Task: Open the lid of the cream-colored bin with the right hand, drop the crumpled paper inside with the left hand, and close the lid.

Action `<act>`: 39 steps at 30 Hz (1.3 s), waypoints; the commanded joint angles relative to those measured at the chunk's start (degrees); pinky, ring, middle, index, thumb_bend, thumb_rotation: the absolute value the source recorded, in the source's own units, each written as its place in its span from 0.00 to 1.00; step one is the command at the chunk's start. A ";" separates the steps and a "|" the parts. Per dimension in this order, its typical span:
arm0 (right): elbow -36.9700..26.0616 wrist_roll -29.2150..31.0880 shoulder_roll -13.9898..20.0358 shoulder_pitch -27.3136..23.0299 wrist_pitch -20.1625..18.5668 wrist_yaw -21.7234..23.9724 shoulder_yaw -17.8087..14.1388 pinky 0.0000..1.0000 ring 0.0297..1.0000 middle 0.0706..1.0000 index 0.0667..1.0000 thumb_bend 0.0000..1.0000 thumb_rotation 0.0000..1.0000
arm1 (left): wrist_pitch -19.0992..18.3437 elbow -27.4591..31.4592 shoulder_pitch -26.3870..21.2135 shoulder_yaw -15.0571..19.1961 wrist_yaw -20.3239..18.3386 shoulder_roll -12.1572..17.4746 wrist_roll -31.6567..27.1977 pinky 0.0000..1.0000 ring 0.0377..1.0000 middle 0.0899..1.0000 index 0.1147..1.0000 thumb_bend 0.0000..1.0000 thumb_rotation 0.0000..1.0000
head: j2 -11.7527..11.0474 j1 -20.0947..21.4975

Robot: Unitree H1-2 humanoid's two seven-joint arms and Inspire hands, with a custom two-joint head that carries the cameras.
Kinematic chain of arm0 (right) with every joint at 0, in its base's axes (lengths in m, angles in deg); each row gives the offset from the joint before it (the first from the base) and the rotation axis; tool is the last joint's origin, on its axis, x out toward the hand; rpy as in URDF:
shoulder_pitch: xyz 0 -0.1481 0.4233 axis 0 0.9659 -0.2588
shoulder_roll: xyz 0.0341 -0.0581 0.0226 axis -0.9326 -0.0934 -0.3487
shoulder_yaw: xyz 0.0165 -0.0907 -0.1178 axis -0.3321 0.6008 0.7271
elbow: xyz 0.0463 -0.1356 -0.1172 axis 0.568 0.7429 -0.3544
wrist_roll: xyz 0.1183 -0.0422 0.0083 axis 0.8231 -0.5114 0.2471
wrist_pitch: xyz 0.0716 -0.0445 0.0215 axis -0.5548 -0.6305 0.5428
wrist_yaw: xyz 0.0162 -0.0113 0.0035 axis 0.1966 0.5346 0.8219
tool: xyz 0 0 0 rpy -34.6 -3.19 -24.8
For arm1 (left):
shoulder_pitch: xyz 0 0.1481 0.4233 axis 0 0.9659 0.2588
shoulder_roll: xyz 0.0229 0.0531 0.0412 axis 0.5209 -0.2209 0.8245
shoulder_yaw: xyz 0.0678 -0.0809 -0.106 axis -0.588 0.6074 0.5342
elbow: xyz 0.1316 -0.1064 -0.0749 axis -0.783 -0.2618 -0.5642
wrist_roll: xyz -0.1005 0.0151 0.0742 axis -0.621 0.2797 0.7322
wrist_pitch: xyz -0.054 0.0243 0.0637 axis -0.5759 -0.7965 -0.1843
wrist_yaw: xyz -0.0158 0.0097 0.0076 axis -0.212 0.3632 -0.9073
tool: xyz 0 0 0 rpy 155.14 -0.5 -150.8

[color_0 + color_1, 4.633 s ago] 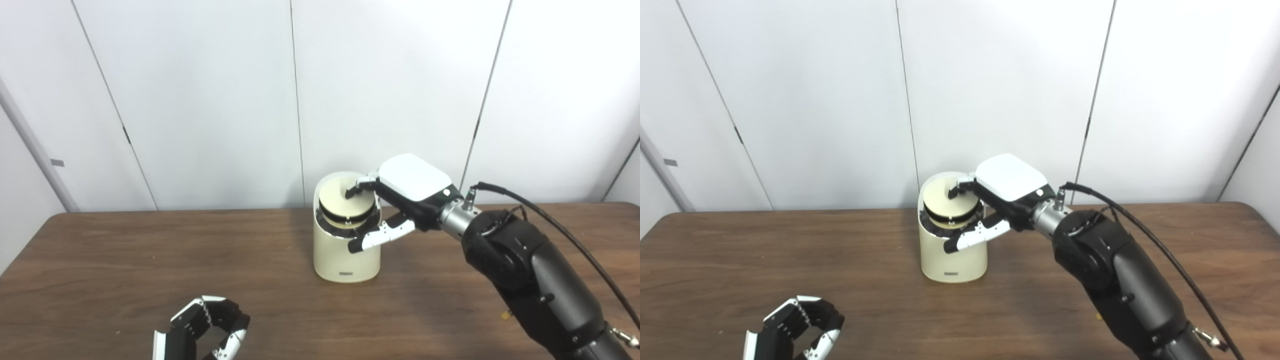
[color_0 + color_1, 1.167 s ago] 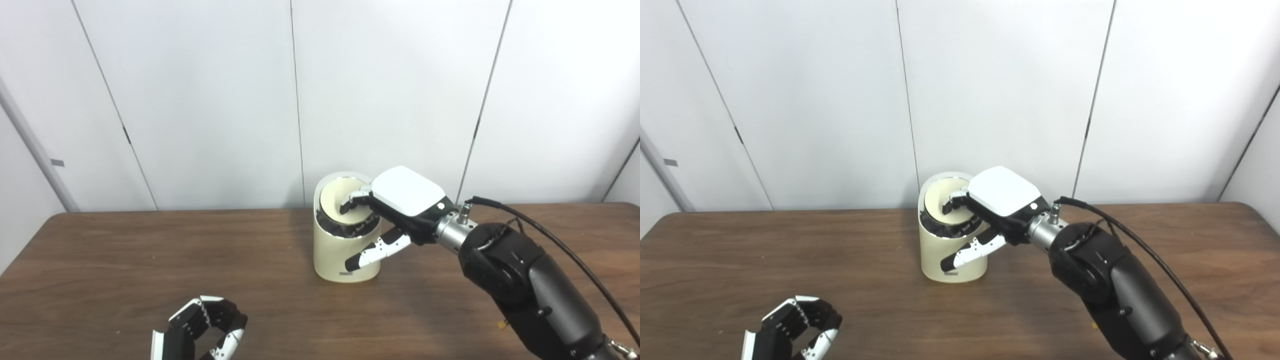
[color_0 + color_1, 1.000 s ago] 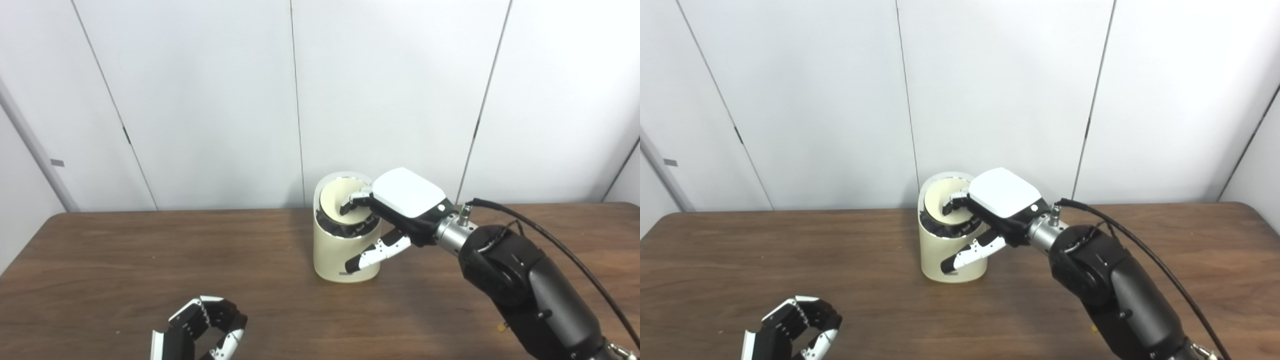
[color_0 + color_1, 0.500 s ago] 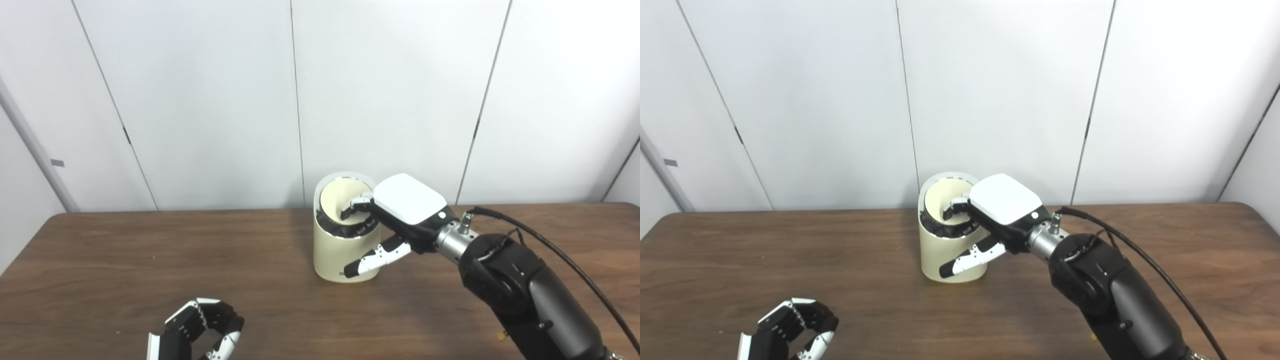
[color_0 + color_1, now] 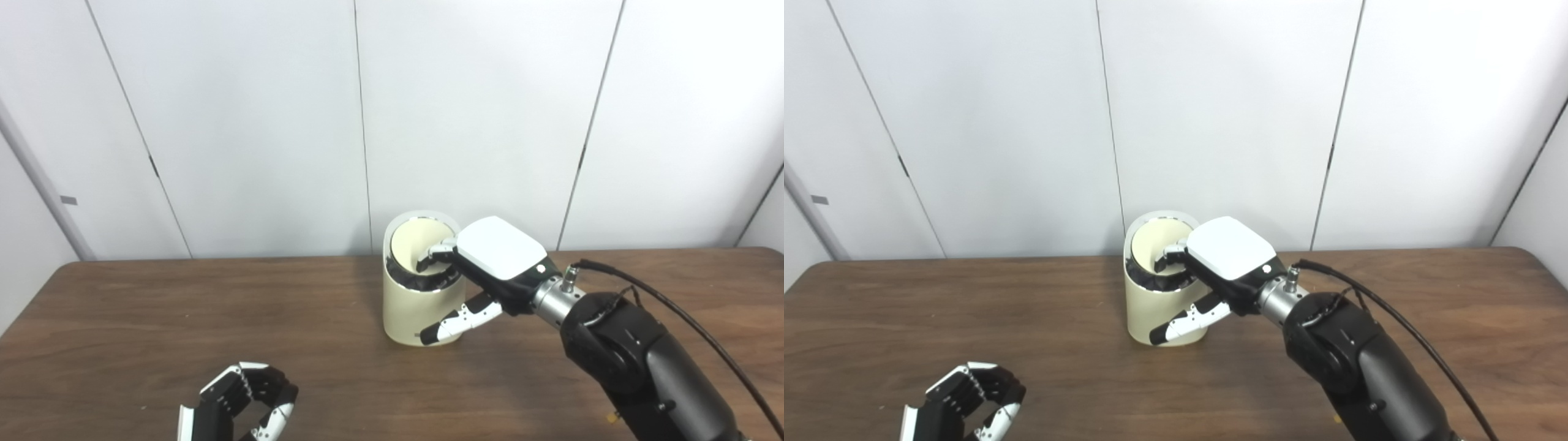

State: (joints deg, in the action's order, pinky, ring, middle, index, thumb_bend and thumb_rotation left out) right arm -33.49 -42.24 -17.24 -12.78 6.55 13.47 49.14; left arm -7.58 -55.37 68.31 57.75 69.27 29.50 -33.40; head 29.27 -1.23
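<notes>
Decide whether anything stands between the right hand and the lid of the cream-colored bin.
Nothing visible does. The right hand already has its fingers on the lid, inside the rim of the bin.

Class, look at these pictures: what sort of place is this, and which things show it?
Probably a robot test room or lab, not a home: a bare brown wooden table, plain white wall panels, and one cream-colored bin under the robot's right hand.

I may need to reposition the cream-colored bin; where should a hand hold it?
Wrap the cream-colored bin's smooth upright cylindrical wall from its free left side; the right hand already occupies the rim and right side.
</notes>
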 commanded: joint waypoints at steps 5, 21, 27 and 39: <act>0.64 0.89 -0.59 0.45 -3.33 4.14 0.67 0.67 0.73 0.73 0.72 0.96 0.89 | -0.13 2.68 0.39 -0.28 0.10 -0.34 0.73 0.38 0.43 0.44 0.42 0.48 0.06 | 0.12 -0.17; 0.16 0.10 -0.53 -2.77 -9.96 15.46 2.73 0.65 0.75 0.76 0.73 0.97 0.92 | -0.33 2.88 0.62 -0.41 0.15 -0.38 0.91 0.38 0.43 0.44 0.42 0.48 0.06 | 0.53 -0.18; -0.48 -0.21 0.48 -4.81 -10.26 19.09 3.96 0.65 0.73 0.73 0.70 0.97 0.93 | -0.88 2.99 0.38 -0.43 0.02 -0.40 0.13 0.38 0.43 0.44 0.42 0.48 0.06 | 0.50 0.24; -2.92 -1.40 1.83 -9.37 -12.58 28.08 6.83 0.43 0.52 0.55 0.61 0.90 0.92 | -0.26 2.03 -0.27 -0.51 0.36 -0.44 0.48 0.38 0.43 0.44 0.42 0.48 0.06 | 0.16 0.57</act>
State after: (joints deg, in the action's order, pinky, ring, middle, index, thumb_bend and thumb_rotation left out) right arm -36.63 -43.80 -16.81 -23.44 -5.71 35.79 54.43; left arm -9.15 -54.43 68.24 57.42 69.33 29.43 -33.36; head 29.36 -0.62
